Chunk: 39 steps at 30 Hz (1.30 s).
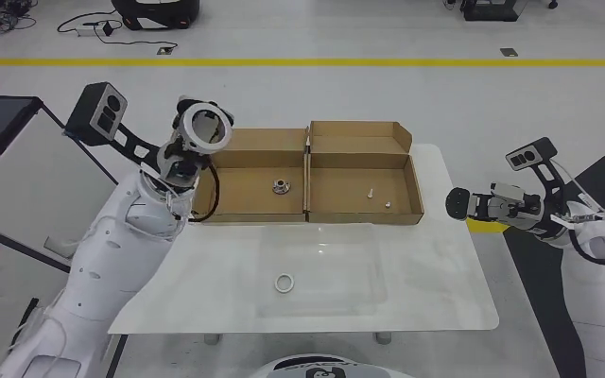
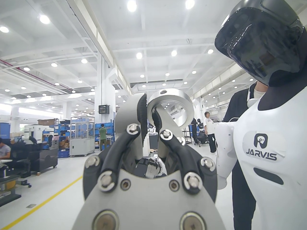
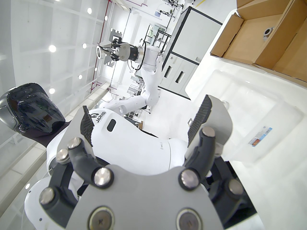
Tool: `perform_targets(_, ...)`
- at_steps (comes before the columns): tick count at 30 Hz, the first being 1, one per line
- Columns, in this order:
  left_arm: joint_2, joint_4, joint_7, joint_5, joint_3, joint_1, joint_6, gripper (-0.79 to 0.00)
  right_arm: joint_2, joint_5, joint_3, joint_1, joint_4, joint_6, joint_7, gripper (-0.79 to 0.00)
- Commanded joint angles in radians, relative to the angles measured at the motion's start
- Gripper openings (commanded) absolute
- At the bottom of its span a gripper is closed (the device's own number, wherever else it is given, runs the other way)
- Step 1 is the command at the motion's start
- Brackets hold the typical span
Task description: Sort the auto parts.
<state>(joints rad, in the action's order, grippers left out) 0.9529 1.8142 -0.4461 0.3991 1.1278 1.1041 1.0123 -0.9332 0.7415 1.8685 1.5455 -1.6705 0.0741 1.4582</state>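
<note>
The left hand [image 2: 150, 117] grips the rim of a metal ring [image 2: 172, 95], one finger inside the bore and one outside, raised in the air near the far outer corner of the left cardboard box [image 1: 241, 189]. The right hand [image 3: 146, 107] stands wide and holds nothing, just off the right edge of the surface [image 1: 444, 283]. A flanged metal part [image 1: 281, 185] lies in the left cardboard box, small pale parts [image 1: 371, 194] lie in the right box [image 1: 340, 194], and a white ring [image 1: 285, 282] rests in the clear tray [image 1: 350, 283].
</note>
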Motion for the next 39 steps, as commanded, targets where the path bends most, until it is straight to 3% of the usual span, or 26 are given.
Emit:
perform_targets(1, -0.004, 0.011, -0.029, 0.000, 0.005, 0.013, 0.000, -0.785, 0.000, 0.000, 0.000, 0.000, 0.000, 0.000, 0.000, 0.000)
perform_targets(6, -0.013, 0.030, -0.061, 0.018, 0.006, 0.030, 0.000, -0.785, 0.000, 0.000, 0.000, 0.000, 0.000, 0.000, 0.000, 0.000)
perform_targets(19, -0.048, 0.020, 0.002, 0.129, -0.027, 0.040, 0.000, -0.785, 0.000, 0.000, 0.000, 0.000, 0.000, 0.000, 0.000, 0.000)
perform_targets(31, -0.067, 0.059, -0.078, -0.053, -0.049, 0.032, 0.000, -0.785, 0.000, 0.000, 0.000, 0.000, 0.000, 0.000, 0.000, 0.000)
perform_targets(39, -0.081, 0.065, -0.051, -0.080, -0.038, 0.040, 0.000, -0.785, 0.000, 0.000, 0.000, 0.000, 0.000, 0.000, 0.000, 0.000)
